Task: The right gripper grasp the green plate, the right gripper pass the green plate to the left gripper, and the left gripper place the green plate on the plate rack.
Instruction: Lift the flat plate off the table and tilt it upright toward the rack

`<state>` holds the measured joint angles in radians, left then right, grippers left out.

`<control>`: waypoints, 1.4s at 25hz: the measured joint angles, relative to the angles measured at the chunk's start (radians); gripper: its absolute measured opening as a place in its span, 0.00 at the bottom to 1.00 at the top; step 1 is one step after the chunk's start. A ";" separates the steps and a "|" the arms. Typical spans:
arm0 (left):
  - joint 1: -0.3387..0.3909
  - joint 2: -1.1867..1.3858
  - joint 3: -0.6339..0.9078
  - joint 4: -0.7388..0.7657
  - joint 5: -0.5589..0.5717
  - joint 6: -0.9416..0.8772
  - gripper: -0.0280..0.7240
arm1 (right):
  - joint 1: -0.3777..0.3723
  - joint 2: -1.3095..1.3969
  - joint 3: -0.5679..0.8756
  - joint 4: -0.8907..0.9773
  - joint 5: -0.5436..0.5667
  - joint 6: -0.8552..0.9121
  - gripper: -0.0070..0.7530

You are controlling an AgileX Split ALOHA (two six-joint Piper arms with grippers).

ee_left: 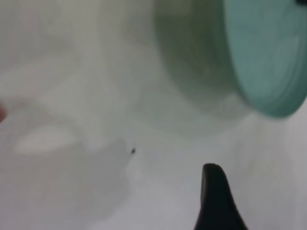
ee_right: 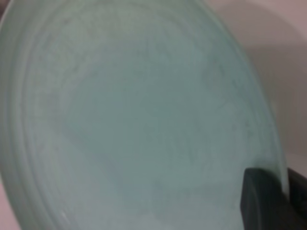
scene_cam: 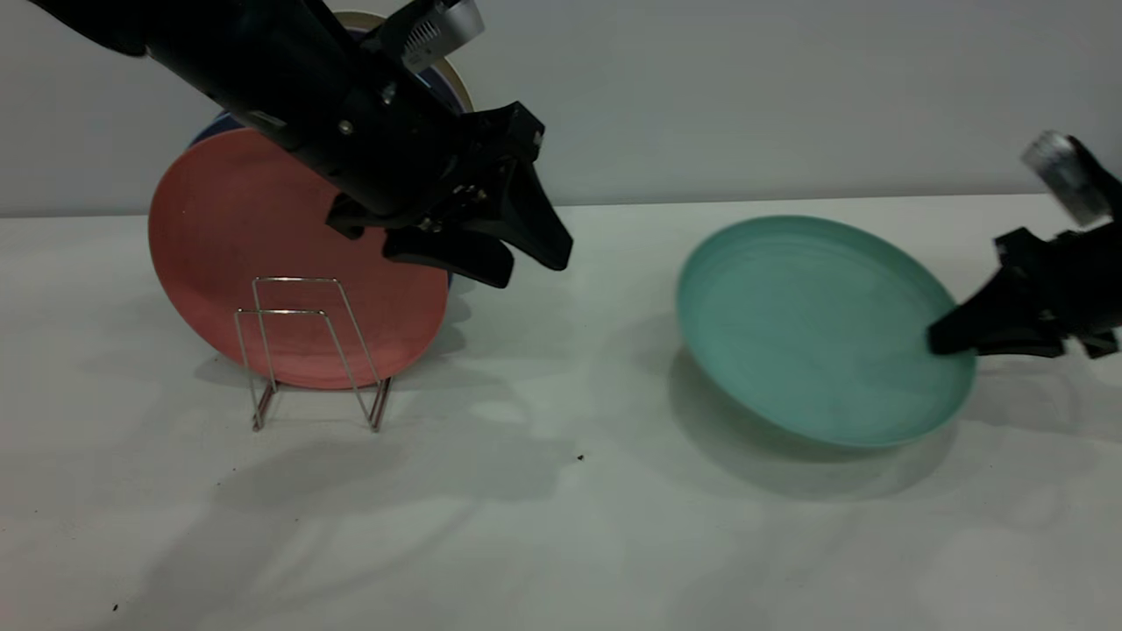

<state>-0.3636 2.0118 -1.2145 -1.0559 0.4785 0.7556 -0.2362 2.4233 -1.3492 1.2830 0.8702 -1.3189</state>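
R black slim-fingered gripper point(scene_cam: 951, 337) clamped on rim of round teal-green plastic plate point(scene_cam: 815, 329), held tilted just above white table point(scene_cam: 561, 526). L bulky black gripper point(scene_cam: 526, 258), jaws apart, hangs near silver wire plate rack point(scene_cam: 307, 350) w/ salmon-pink plate point(scene_cam: 263, 254) in it.

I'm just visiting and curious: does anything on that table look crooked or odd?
Yes. The green plate sits tilted, not flat, with the right claw clamped on its rim. Dark specks dot the table. The salmon-pink plate stands in the plate rack as meant.
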 joint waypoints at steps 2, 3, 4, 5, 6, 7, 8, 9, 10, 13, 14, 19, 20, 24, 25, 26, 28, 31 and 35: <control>-0.003 0.008 -0.001 -0.062 -0.006 0.045 0.68 | 0.036 0.000 0.000 0.010 0.017 -0.003 0.03; -0.007 0.011 -0.001 -0.085 -0.007 0.070 0.68 | 0.054 0.000 0.000 0.013 0.025 -0.005 0.03; -0.011 0.014 -0.001 -0.101 -0.011 0.092 0.68 | 0.069 -0.002 0.000 0.015 0.035 -0.008 0.03; -0.015 0.018 -0.002 -0.113 -0.011 0.109 0.68 | 0.086 -0.005 0.000 0.016 0.041 -0.009 0.03; -0.019 0.020 -0.003 -0.120 -0.011 0.126 0.68 | 0.101 -0.009 0.000 0.017 0.045 -0.010 0.03; -0.021 0.023 -0.003 -0.123 -0.011 0.141 0.68 | 0.111 -0.016 0.000 0.017 0.046 -0.014 0.03; -0.022 0.024 -0.003 -0.123 -0.011 0.151 0.68 | 0.121 -0.025 0.000 0.017 0.048 -0.016 0.03; -0.022 0.024 -0.004 -0.125 -0.011 0.155 0.68 | 0.127 -0.034 0.000 0.017 0.054 -0.016 0.03; -0.022 0.024 -0.004 -0.125 -0.011 0.158 0.68 | 0.132 -0.043 0.000 0.019 0.061 -0.017 0.03; -0.021 0.024 -0.005 -0.102 -0.011 0.161 0.68 | 0.137 -0.074 0.000 0.017 0.079 -0.018 0.03; -0.021 0.024 -0.005 -0.088 -0.007 0.161 0.68 | 0.137 -0.084 0.000 0.016 0.080 -0.019 0.03; -0.022 0.024 -0.006 -0.075 -0.006 0.156 0.68 | 0.146 -0.113 0.000 0.012 0.098 -0.019 0.03; -0.025 0.024 -0.006 -0.084 -0.013 0.157 0.68 | 0.154 -0.113 0.000 0.012 0.105 -0.019 0.03; -0.051 0.024 -0.007 -0.103 -0.058 0.174 0.67 | 0.204 -0.114 0.000 0.010 0.134 -0.019 0.03; -0.055 0.024 -0.007 -0.103 -0.063 0.176 0.66 | 0.214 -0.114 0.000 0.010 0.139 -0.019 0.03; -0.059 0.024 -0.007 -0.103 -0.069 0.179 0.65 | 0.224 -0.114 0.000 0.010 0.141 -0.019 0.03; -0.060 0.024 -0.007 -0.104 -0.078 0.181 0.59 | 0.237 -0.114 0.000 0.009 0.143 -0.019 0.03; -0.060 0.025 -0.007 -0.104 -0.093 0.181 0.43 | 0.238 -0.114 0.000 0.009 0.145 -0.019 0.03; -0.059 0.025 -0.007 -0.119 -0.103 0.176 0.22 | 0.238 -0.114 0.000 0.002 0.145 -0.025 0.04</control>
<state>-0.4227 2.0365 -1.2217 -1.1747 0.3759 0.9318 0.0014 2.3093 -1.3492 1.2854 1.0154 -1.3437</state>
